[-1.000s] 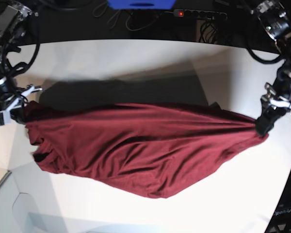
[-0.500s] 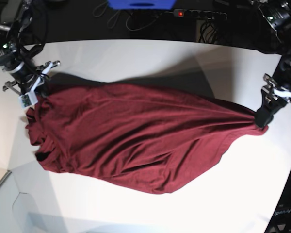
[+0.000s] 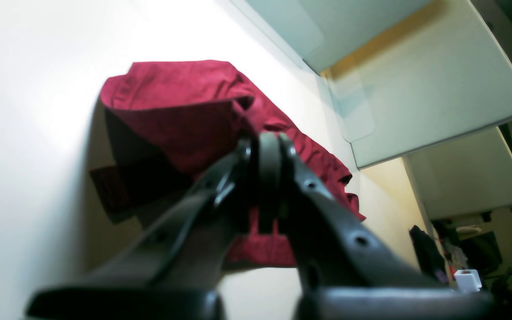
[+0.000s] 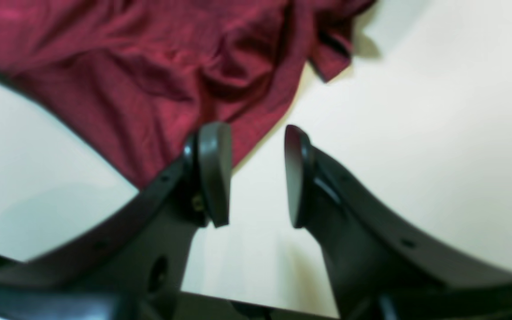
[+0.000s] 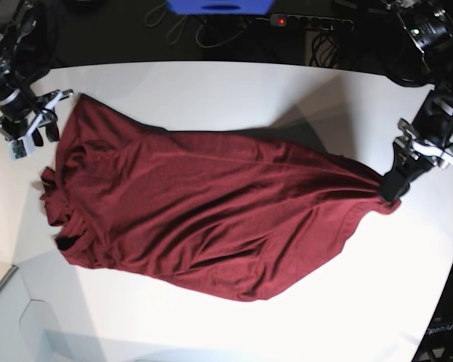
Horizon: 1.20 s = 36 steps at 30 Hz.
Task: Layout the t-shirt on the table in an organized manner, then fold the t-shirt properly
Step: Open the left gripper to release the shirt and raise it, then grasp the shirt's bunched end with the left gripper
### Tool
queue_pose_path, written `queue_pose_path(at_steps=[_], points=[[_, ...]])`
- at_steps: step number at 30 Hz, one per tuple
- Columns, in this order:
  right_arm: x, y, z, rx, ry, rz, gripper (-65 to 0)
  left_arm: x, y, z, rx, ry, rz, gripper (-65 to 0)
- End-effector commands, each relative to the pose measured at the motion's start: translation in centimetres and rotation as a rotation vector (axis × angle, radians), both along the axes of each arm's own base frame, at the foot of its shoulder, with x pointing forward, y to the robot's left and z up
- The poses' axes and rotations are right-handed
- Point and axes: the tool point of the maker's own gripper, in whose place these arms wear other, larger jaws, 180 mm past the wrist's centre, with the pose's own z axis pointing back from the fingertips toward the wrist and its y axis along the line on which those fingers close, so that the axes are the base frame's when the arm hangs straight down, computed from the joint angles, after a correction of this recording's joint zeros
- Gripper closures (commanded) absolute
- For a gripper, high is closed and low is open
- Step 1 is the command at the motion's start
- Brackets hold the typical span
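1. A dark maroon t-shirt (image 5: 204, 215) lies spread across a large white desk (image 5: 211, 83), wrinkled and bunched, wide at one end and drawn to a narrow point at the other.
2. The left hand (image 5: 392, 185), at the right of the base view, is clamped on the shirt's narrow end; the left wrist view shows its fingers pressed together with red cloth gathered below them.
3. The right hand (image 4: 256, 173), at the left of the base view, has its fingers apart with nothing between them. It sits just beside the shirt's upper corner, the fabric edge lying under and behind one finger (image 4: 214, 171).
4. The step looks like laying the shirt out flat. Judged from here, it would go best if the left hand lowers its pinched end gently to the desk and lets go without dragging.
5. The crumpled edge near the right hand likely needs pulling outward to smooth the folds before any folding.
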Motion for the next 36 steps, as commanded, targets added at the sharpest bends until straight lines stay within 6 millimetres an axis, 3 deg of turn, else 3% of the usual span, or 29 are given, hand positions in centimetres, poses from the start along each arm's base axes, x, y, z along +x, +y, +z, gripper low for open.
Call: queue_pose_path(at_steps=[1, 11, 16, 23, 25, 28, 32, 36], points=[[0.9, -0.1, 1.4, -0.006, -0.053, 0.009, -21.0, -0.1, -0.1, 1.0, -0.021, -0.030, -0.006, -0.2], [1.9, 1.1, 1.6, 0.035, -0.086, 0.002, -21.0, -3.9, 0.7, -3.9, 0.039, 0.160, 0.018, -0.4], [2.9, 3.4, 1.5, 0.056, -0.089, 0.067, -20.9, -5.9, 1.1, -6.6, 0.021, 0.259, 0.027, -1.3], [3.2, 6.1, 0.8, 0.086, -0.071, 0.137, -20.8, -8.9, 1.1, -11.7, -0.047, 0.480, -0.039, -22.9], [3.2, 7.1, 0.5, 0.106, -0.067, 0.150, -20.8, -9.1, 1.1, -12.2, -0.060, 0.495, -0.042, -28.6], [3.1, 7.7, 0.3, 0.120, -0.065, 0.155, -20.8, -8.7, 1.7, -10.9, -0.037, 0.456, -0.024, -32.8], [3.0, 8.1, 0.1, 0.136, -0.064, 0.152, -20.8, -6.7, 4.1, -6.2, 0.043, 0.305, 0.056, -33.0], [2.9, 8.1, 0.0, 0.136, -0.061, 0.151, -20.8, -3.7, 7.8, -2.0, 0.065, 0.143, 0.179, -33.0]])
